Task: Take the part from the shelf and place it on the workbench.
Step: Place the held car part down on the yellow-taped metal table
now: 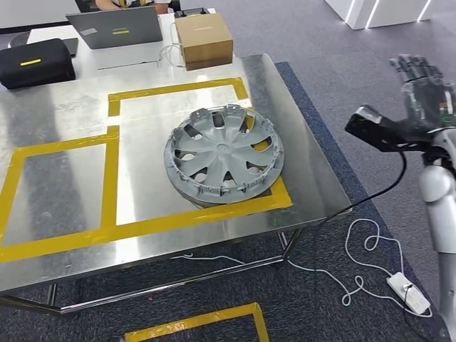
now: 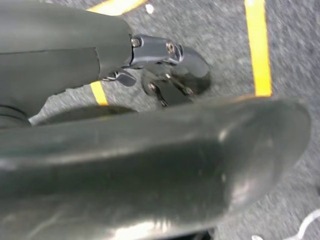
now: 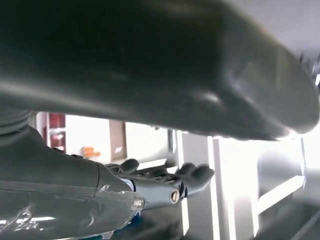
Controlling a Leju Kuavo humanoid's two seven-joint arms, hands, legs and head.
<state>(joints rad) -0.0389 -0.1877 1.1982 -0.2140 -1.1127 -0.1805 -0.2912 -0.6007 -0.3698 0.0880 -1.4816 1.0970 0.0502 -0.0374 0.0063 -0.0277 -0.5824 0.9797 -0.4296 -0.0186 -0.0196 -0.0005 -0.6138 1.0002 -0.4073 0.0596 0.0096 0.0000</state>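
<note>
Right now the part (image 1: 224,154), a grey hubcap, lies flat on the workbench (image 1: 70,117), near its right front corner. It sits inside a yellow tape frame (image 1: 112,171), with its front edge overlapping the tape strip nearest the robot. No hand touches it.

Off to the right, well apart from the workbench, the right hand (image 1: 422,89) is raised over the grey carpet. Its fingers (image 1: 411,68) are stretched out and spread, holding nothing. From the right wrist, that hand (image 3: 166,185) shows the same straight fingers against a bright, blurred background.

The left hand (image 2: 166,70) hangs over the carpet, close to yellow floor tape (image 2: 258,47). Its dark fingers (image 2: 171,90) look bent inwards and empty, though the picture is blurred.

At the back of the workbench stand a cardboard box (image 1: 203,39), a laptop (image 1: 115,28) and a black case (image 1: 35,62). A white cable (image 1: 355,274) runs across the floor to a power strip (image 1: 408,293).
</note>
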